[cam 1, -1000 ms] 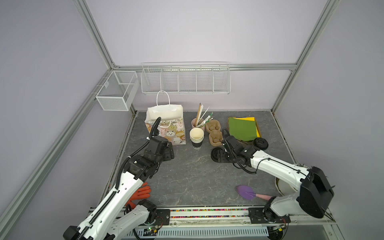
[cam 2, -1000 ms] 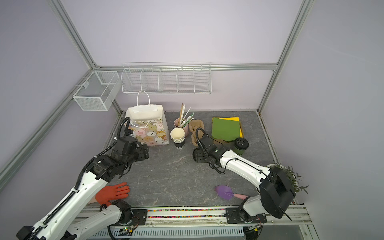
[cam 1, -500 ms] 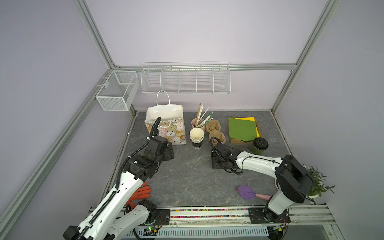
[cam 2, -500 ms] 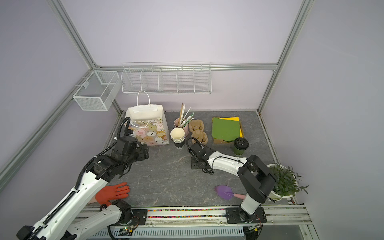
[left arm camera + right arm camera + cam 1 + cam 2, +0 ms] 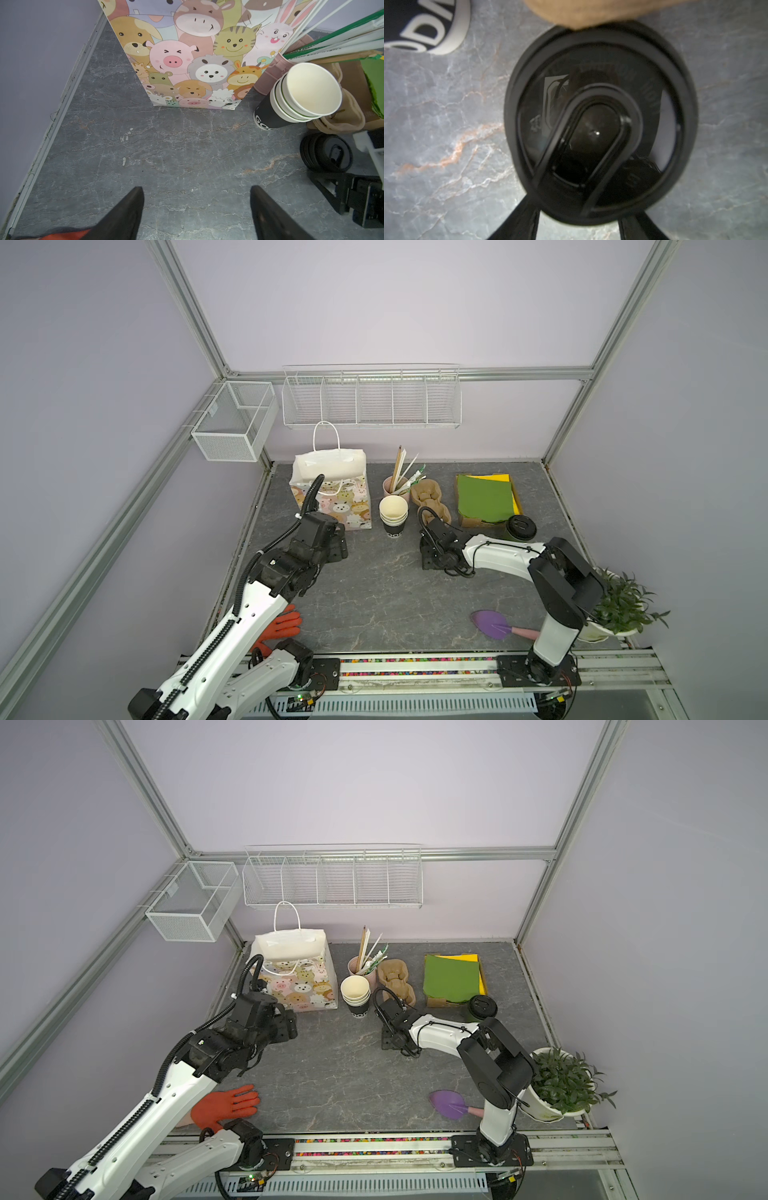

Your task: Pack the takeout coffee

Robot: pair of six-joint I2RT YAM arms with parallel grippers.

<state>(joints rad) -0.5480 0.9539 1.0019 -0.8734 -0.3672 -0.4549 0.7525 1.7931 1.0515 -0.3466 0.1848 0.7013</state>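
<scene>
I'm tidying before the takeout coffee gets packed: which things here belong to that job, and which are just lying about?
Job: takeout coffee, animal-print bag; possibly black lids, cardboard carriers.
Lying about: stack of cups, pink cup of straws, green paper, orange glove, purple trowel, potted plant.

Black lids (image 5: pixel 600 116) blurry; R claw (image 5: pixel 583 216) contact unclear

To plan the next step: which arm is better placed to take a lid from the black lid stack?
Right. The right gripper straddles the black lid stack; the left gripper stands open before the gift bag, farther away.
</scene>
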